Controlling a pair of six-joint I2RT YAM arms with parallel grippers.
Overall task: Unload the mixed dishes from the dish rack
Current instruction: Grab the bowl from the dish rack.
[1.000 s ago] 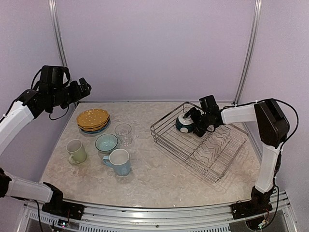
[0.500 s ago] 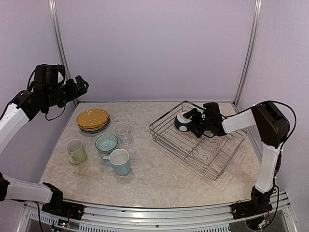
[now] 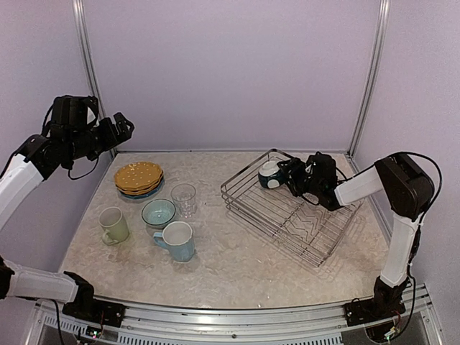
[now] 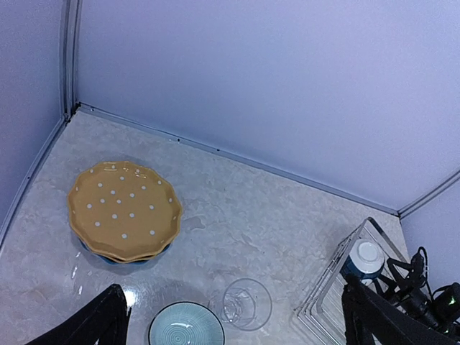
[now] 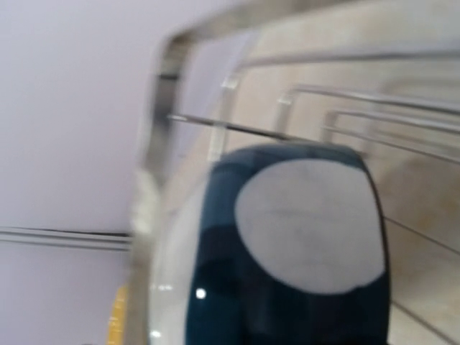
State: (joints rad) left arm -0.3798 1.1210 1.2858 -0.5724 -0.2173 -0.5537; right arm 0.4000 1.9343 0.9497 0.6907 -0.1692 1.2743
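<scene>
Now: right gripper (image 3: 289, 177) at the dark-blue white-lined bowl (image 3: 270, 175)

It sits close against the bowl, and I cannot tell whether its jaws grip it. The bowl lies tipped, base showing, in the dish rack's (image 3: 302, 230) far corner. The left gripper (image 3: 123, 128) hangs high, spread wide and empty.

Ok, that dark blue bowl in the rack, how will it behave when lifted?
Probably rigid and breakable: the dark blue bowl looks like glazed ceramic. Its gloss suggests a slippery grip. Tilted against the dish rack wires, foot showing, it may rock or roll.
</scene>
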